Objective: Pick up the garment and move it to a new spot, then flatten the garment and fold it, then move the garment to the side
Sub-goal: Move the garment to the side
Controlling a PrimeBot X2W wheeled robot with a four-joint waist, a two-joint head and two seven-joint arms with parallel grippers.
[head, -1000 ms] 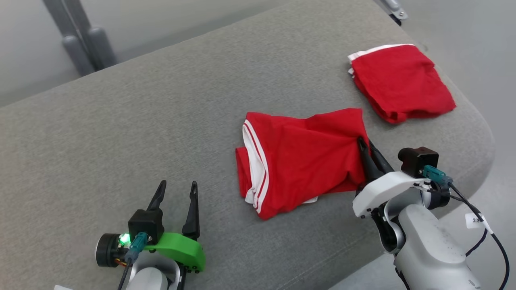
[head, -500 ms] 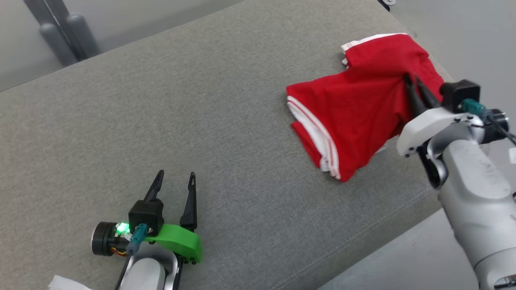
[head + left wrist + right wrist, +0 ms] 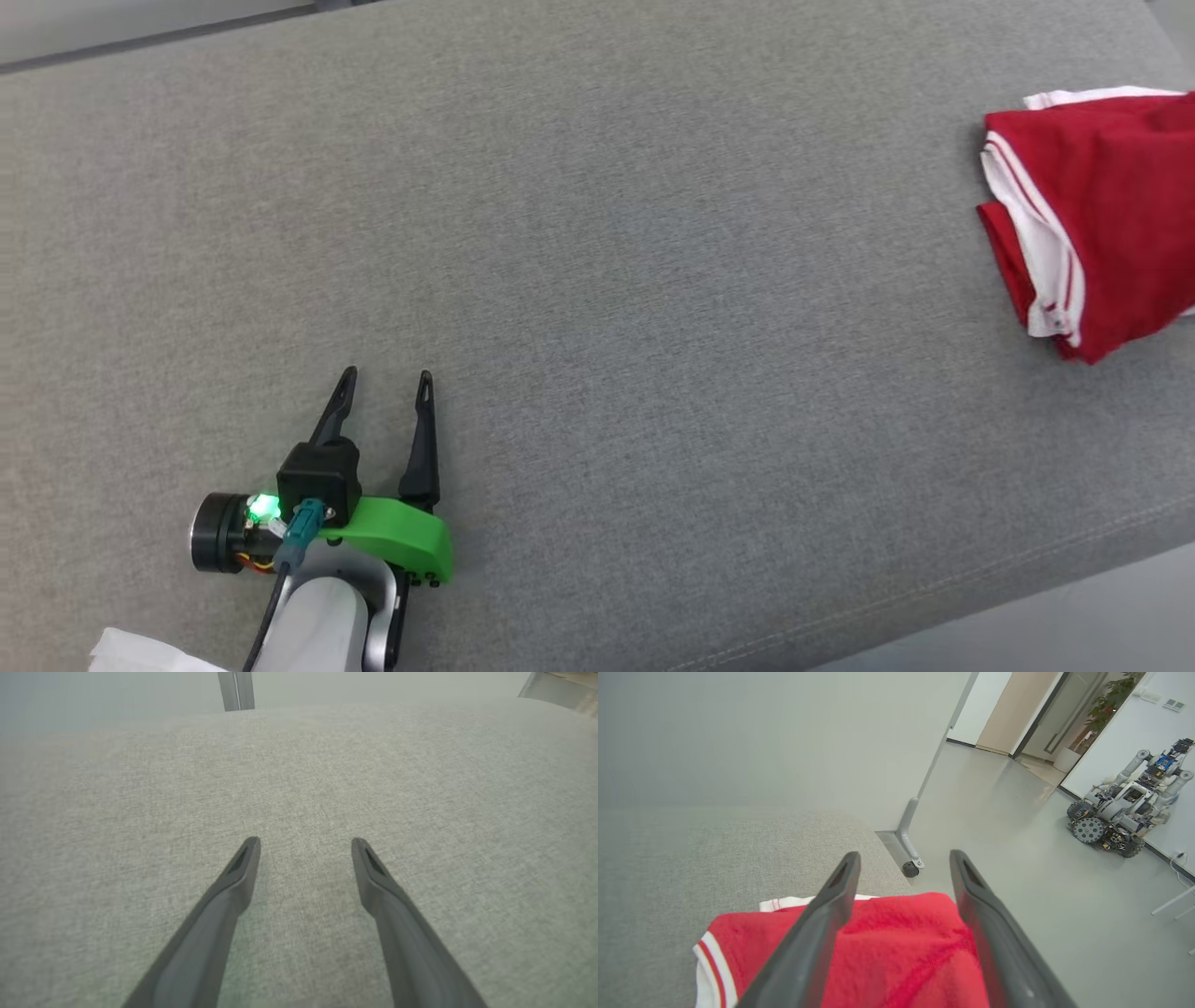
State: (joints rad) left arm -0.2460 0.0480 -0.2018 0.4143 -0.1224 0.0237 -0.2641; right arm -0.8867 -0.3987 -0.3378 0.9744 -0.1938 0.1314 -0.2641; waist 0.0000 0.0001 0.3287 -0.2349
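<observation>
The garment [image 3: 1102, 215] is a red piece with white striped trim, lying folded at the far right of the grey cushion [image 3: 653, 280], cut off by the head view's right edge. In the right wrist view the garment [image 3: 896, 952] lies just below my right gripper [image 3: 903, 855], whose fingers stand apart with nothing between them. My left gripper [image 3: 386, 374] is at the lower left of the cushion, far from the garment. It is open and empty, its fingers spread over bare fabric in the left wrist view [image 3: 305, 840].
The cushion's front edge runs across the lower right of the head view. Beyond its far corner are a castor-footed post [image 3: 908, 858] and open floor with another wheeled robot [image 3: 1125, 812]. A white scrap [image 3: 140, 649] lies beside my left arm.
My right gripper carried the garment to the right, onto the other folded red garment at the cushion's corner, then opened and let go. The head camera swung left. My left gripper moved a little.
</observation>
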